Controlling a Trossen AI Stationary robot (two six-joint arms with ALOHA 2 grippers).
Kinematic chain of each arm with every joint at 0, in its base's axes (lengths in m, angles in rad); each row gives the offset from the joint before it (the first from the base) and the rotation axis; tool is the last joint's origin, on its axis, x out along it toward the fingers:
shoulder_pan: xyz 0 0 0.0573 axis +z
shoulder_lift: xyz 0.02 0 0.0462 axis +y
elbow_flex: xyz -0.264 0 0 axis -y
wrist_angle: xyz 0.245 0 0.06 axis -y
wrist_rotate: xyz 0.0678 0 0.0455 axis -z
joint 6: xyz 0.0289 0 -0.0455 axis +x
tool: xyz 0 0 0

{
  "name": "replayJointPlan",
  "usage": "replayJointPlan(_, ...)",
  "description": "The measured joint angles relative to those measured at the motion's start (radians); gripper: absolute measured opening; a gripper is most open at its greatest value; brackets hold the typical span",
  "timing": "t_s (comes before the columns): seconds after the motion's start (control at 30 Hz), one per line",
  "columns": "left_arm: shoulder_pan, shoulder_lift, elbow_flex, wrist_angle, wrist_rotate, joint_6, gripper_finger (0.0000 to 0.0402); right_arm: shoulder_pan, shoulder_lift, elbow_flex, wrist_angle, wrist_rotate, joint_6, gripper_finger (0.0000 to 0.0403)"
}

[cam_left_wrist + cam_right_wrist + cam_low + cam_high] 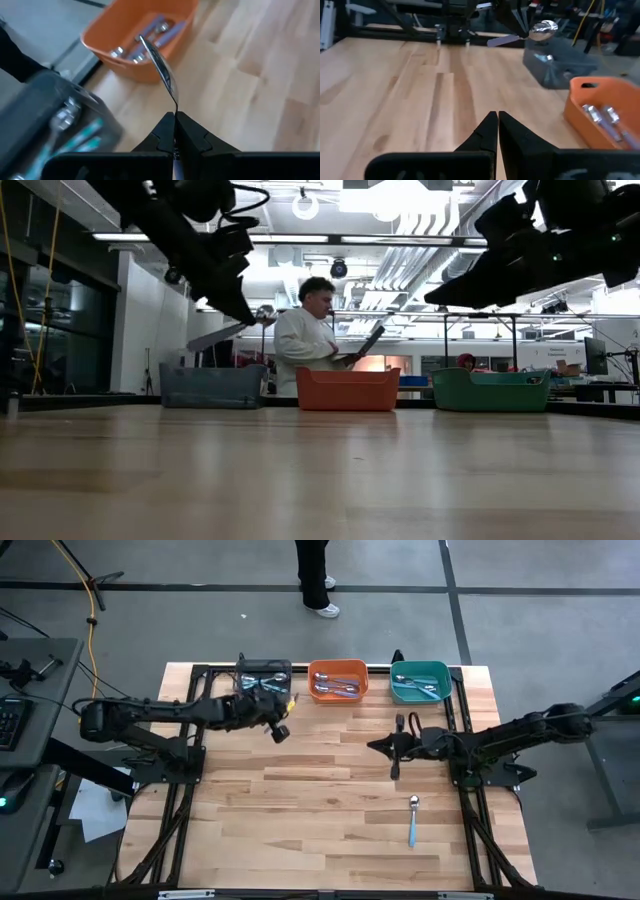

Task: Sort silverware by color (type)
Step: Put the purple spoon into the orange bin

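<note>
L tool [175, 131] grips spoon [161, 70] above grey bin [262, 673].

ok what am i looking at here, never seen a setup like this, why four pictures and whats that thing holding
It is a robot with two dark arms at a wooden table. Each arm ends in a two-finger tool. The four pictures show one moment: one from above, one level with the table top, and one from a camera on each wrist.

At the table's far edge stand a grey bin, an orange bin and a teal bin, each with spoons inside. One blue-handled spoon lies loose on the table.

The left tool is shut on a spoon, holding it in the air near the grey bin. The right tool is shut and holds nothing, hanging above the table's right half. A person stands beyond the table.
</note>
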Motion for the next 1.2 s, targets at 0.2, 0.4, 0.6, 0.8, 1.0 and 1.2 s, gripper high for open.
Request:
replayJointPlan(0.2, 0.108, 0.000, 0.062, 0.011, 0.083, 0.113, 0.0001, -0.078, 0.000, 0.000, 0.062, 0.001, -0.087, 0.0000)
replayJointPlan(0.4, 0.204, 0.009, 0.083, 0.148, 0.204, 0.181, 0.0001, -0.141, 0.000, 0.000, 0.063, 0.001, -0.031, 0.0000)
replayJointPlan(0.6, 0.284, 0.105, 0.086, 0.338, 0.365, 0.215, 0.0001, -0.192, 0.000, 0.000, 0.063, 0.001, -0.020, 0.0000)
replayJointPlan(0.8, 0.317, 0.293, 0.251, 0.367, 0.424, 0.297, 0.0000, -0.217, 0.000, 0.000, 0.063, 0.001, -0.020, 0.0000)
replayJointPlan(1.0, 0.315, 0.504, 0.457, 0.330, 0.484, 0.373, 0.0000, -0.222, 0.000, 0.000, 0.063, 0.000, -0.020, 0.0000)
replayJointPlan(1.2, 0.318, 0.671, 0.619, 0.264, 0.480, 0.405, 0.0000, -0.222, 0.000, 0.000, 0.060, 0.000, -0.020, 0.0000)
